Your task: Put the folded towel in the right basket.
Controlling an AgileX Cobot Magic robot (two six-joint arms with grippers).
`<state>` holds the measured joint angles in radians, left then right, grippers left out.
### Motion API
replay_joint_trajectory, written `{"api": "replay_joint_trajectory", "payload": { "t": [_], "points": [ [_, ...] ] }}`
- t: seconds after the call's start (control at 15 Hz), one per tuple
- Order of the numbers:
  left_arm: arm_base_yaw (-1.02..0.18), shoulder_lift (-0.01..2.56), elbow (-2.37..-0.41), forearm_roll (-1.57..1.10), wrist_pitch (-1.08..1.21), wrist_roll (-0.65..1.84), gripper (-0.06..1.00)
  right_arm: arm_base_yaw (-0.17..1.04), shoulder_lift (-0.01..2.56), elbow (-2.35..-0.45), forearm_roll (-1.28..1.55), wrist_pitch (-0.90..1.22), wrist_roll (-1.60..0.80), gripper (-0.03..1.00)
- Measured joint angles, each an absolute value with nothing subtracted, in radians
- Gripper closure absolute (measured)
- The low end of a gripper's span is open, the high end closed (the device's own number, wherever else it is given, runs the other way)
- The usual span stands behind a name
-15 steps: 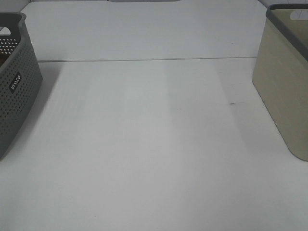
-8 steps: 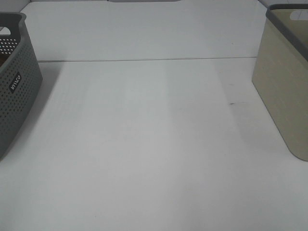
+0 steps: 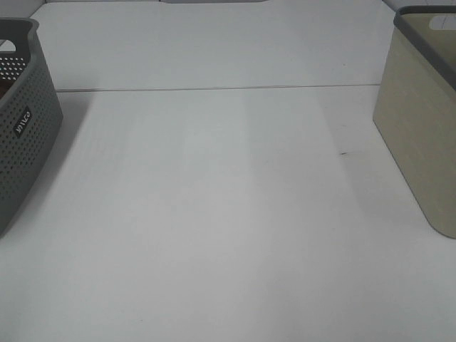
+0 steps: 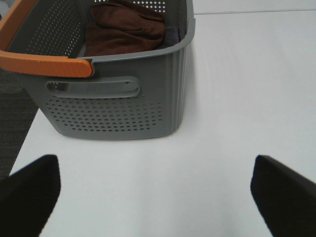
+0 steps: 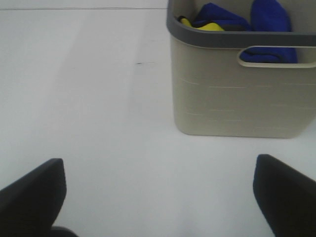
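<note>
The right basket point(image 3: 420, 121) is beige with a dark grey rim and stands at the table's right edge. In the right wrist view point(image 5: 237, 89) it holds blue towels point(image 5: 269, 17) and a bit of yellow cloth point(image 5: 210, 25). A brown folded towel point(image 4: 123, 27) lies inside the grey perforated left basket point(image 4: 118, 108). No towel lies on the table in the exterior view. My left gripper point(image 4: 158, 197) is open and empty, short of the grey basket. My right gripper point(image 5: 158, 197) is open and empty, short of the beige basket. Neither arm shows in the exterior view.
The grey basket point(image 3: 21, 121) stands at the table's left edge and has an orange handle point(image 4: 44, 61). A seam point(image 3: 214, 89) crosses the white table at the back. A small dark mark point(image 3: 344, 152) lies on the table near the right basket.
</note>
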<state>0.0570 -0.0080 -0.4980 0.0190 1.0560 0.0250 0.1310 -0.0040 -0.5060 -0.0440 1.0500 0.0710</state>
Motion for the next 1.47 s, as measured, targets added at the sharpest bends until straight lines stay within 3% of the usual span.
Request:
{"api": "replay_joint_trajectory", "payload": {
  "t": [0.13,0.27,1.47],
  "points": [
    [0.057,-0.008,-0.498,0.019,1.056,0.025,-0.03,0.019,-0.004,-0.506,-0.044,1.050,0.071,-0.02],
    [0.057,-0.008,-0.498,0.018,1.056,0.025,-0.03,-0.015,-0.004,-0.506,-0.044,1.050,0.071,-0.02],
    [0.057,-0.008,-0.498,0.017,1.056,0.025,-0.03,-0.019,-0.004,-0.506,-0.043,1.050,0.071,-0.02]
  ]
}}
